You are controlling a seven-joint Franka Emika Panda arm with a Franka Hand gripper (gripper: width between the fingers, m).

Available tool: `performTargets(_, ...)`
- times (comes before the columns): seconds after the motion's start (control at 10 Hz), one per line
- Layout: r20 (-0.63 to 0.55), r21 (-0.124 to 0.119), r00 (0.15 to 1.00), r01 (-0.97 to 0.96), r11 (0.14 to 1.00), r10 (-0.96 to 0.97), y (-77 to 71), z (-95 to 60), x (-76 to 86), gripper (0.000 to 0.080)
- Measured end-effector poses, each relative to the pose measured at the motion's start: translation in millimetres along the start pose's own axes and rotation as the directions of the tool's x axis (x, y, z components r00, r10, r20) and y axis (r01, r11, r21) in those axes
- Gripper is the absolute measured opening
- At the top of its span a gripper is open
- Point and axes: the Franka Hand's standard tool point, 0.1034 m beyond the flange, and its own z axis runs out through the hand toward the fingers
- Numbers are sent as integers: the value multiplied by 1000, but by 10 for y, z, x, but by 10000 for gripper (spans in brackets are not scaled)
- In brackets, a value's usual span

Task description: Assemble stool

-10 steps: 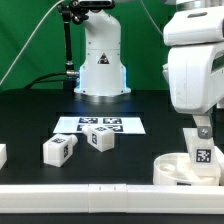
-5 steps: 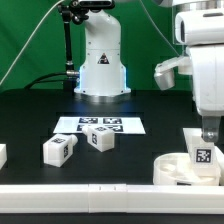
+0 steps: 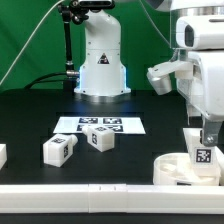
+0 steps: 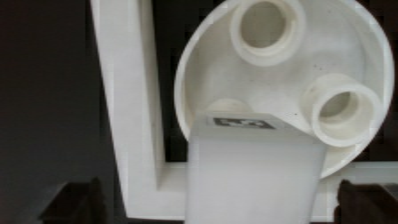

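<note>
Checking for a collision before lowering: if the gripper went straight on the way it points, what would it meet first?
Probably the short chunky white plastic leg standing upright on the low round white seat disc; the open gripper hangs right above it, though depth is unclear.

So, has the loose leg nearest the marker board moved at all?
No. The leg sits where it was, at the marker board's near edge.

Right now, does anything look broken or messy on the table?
Nothing looks broken or spilled. Two loose legs sit turned at different angles beside the marker board. Another leg stands upright at the seat under the open pincer.
</note>
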Motion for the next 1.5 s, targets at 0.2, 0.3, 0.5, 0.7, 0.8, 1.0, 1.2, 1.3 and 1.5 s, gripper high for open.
performTargets(0.2, 0, 11, 1000, -28, 1000, 28, -36, 68, 19, 649)
performTargets(0.3, -1, 14, 999, -32, 999, 32, -44, 85, 33, 649)
performTargets(0.5, -1, 16, 999, -43, 999, 43, -48, 89, 40, 515)
performTargets(0.7, -3, 16, 998, -58, 998, 58, -55, 89, 70, 375)
performTargets(0.8, -4, 17, 998, -56, 998, 56, -57, 89, 76, 337)
performTargets(1.0, -3, 16, 996, -90, 996, 90, -51, 89, 57, 337)
performTargets(1.2, -4, 17, 995, -104, 994, 104, -51, 89, 54, 337)
performTargets(1.3, -3, 18, 981, -191, 981, 191, -52, 90, 55, 337)
performTargets(1.5, 0, 19, 923, -384, 923, 384, -57, 95, 57, 338)
